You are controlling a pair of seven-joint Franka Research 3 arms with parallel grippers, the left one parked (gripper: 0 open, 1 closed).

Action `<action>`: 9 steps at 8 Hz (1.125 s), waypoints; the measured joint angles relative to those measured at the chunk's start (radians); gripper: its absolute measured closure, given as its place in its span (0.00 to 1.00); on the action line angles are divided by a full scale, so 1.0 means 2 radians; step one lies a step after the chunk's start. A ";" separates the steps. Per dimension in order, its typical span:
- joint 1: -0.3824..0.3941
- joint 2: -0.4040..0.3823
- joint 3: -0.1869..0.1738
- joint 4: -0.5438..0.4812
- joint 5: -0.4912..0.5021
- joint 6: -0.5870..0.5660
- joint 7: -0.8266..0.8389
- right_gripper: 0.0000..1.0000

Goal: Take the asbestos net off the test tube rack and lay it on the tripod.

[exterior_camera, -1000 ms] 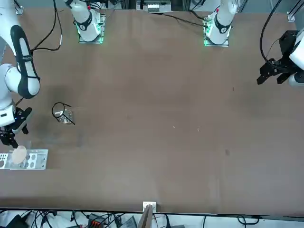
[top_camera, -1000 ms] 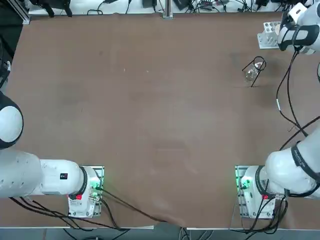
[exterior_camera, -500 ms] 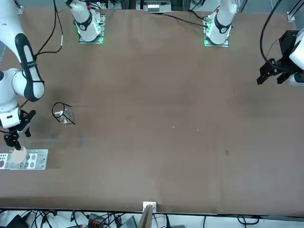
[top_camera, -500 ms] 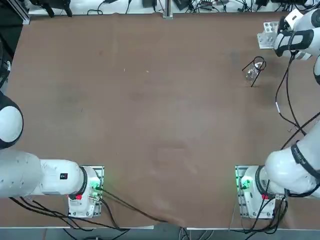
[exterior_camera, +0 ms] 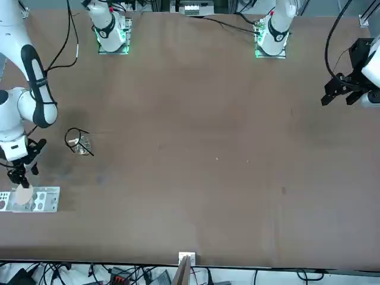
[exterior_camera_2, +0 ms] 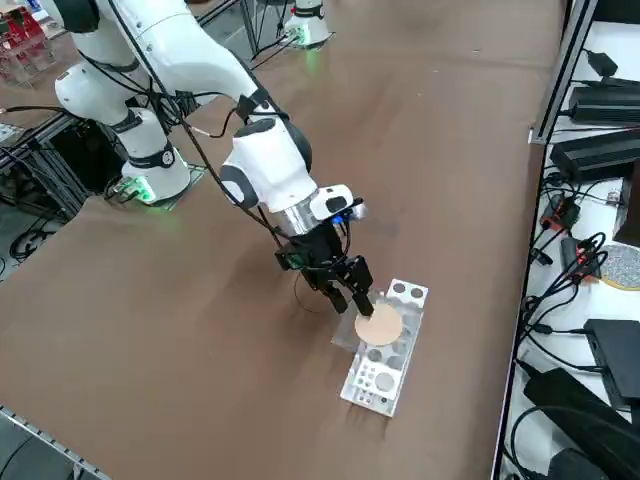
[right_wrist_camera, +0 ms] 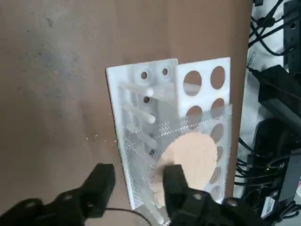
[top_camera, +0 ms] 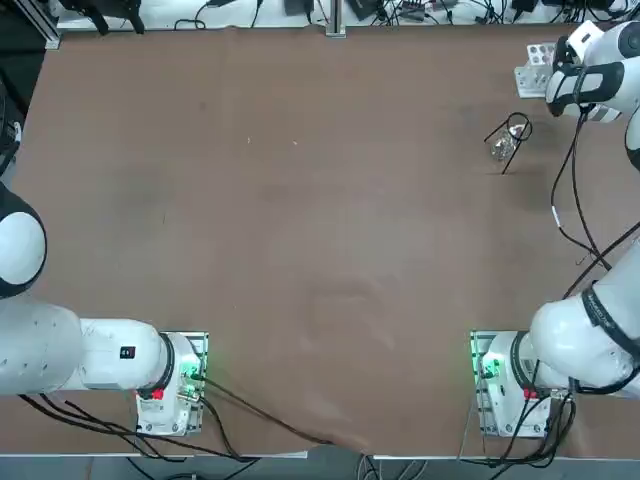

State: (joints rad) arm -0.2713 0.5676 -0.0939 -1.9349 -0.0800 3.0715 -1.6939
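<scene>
1. Change since a second ago: the right gripper (exterior_camera_2: 352,292) has come down from above the test tube rack (exterior_camera_2: 388,358) to the net's edge; rack, net and tripod have not shifted.
2. Right gripper: points down at the rack's near end, at the table's 1 o'clock corner in the top view. Its two black fingers (right_wrist_camera: 175,181) straddle an edge of the asbestos net (right_wrist_camera: 190,157), a gap showing between them; one sits over the mesh by the disc, the other outside the rack's side wall. They are closing but do not yet pinch the net.
3. Asbestos net: thin grey mesh square with a round beige disc at its centre, lying flat across the top of the rack, covering the holes at the gripper's end.
4. Test tube rack: white plastic, round holes on top, uncovered at its far end; stands near the table edge.
5. Tripod (top_camera: 508,141): black wire ring with slender legs, about 7 o'clock of the rack in the top view, near but apart.
</scene>
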 joint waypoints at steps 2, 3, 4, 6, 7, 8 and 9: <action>0.000 0.000 0.000 0.001 0.000 0.001 0.000 0.59; -0.001 0.000 0.000 0.005 0.000 0.002 0.000 0.80; -0.002 -0.002 0.000 0.008 0.000 0.004 0.000 0.95; -0.005 -0.013 -0.001 0.015 0.000 0.004 0.000 0.99; -0.006 -0.023 -0.001 0.016 0.000 -0.004 0.000 0.99; -0.005 -0.038 0.000 0.018 0.000 -0.027 -0.001 0.99; -0.003 -0.059 0.001 0.020 0.000 -0.067 0.000 0.99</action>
State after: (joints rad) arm -0.2772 0.4495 -0.0920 -1.8950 -0.0802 2.9384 -1.6946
